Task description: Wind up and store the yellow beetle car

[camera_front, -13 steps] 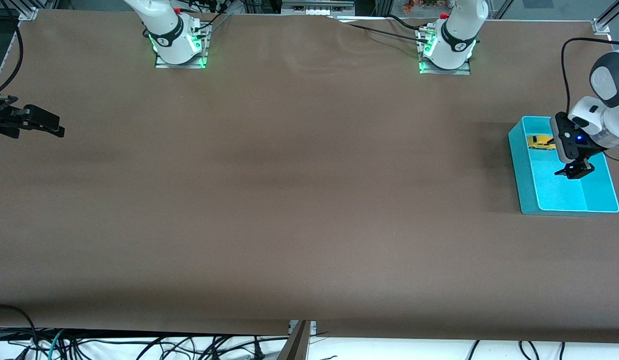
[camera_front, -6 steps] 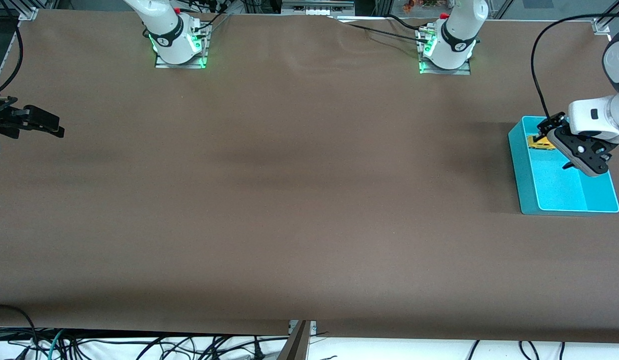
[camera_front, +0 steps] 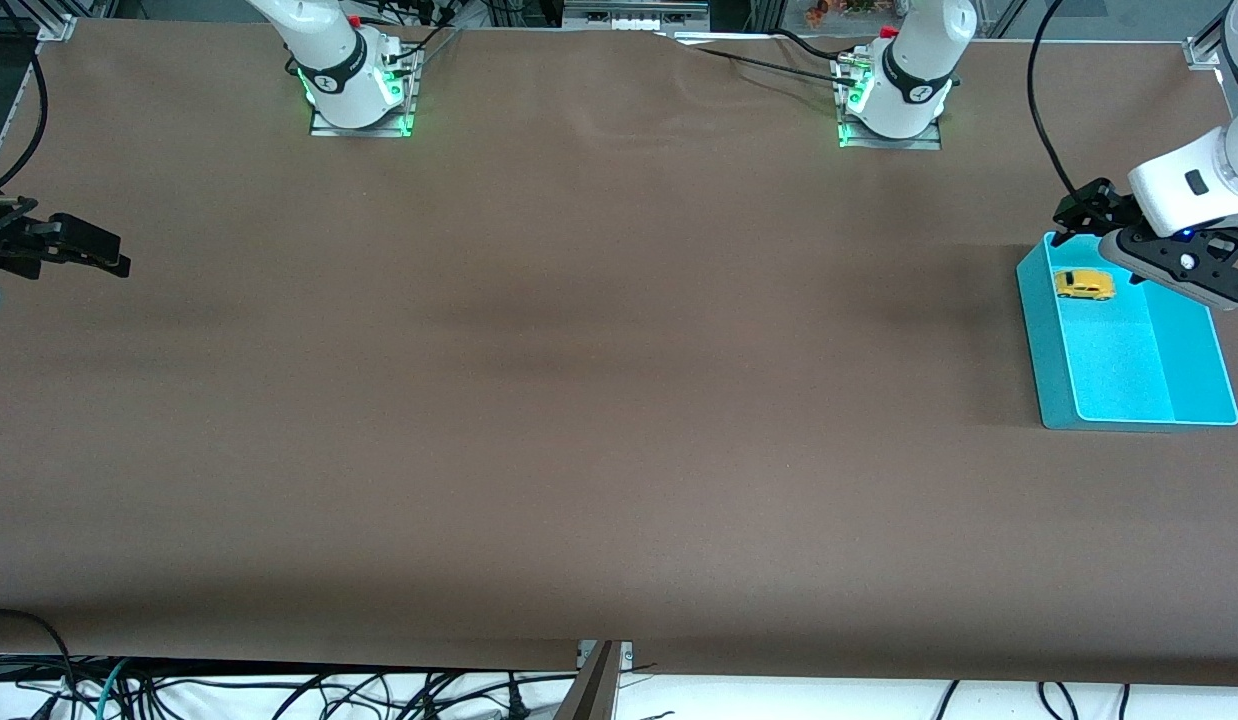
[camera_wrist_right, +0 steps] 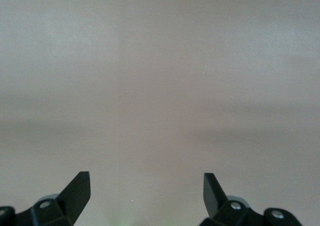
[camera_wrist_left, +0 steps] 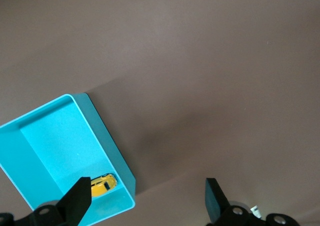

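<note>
One yellow beetle car (camera_front: 1084,285) lay in one cyan bin (camera_front: 1199,350) at the right edge of the front view, in the bin's upper corner; it was tiny, bright yellow and rounded. The left gripper (camera_front: 1084,212) hung empty over the bin's upper rim. The right gripper (camera_front: 79,250) waited at the left edge.

Left wrist view: one car, fingers (camera_wrist_left: 77,201) spread, pinching nothing.

Right wrist view: two fingers (camera_wrist_right: 80,188) spread over bare table (camera_wrist_right: 160,85).

Even overhead light, I see soft shadow bands across brown table (camera_front: 619,400); green LED glow at arm bases. Right wrist view washed out, pale; front view sharp.
</note>
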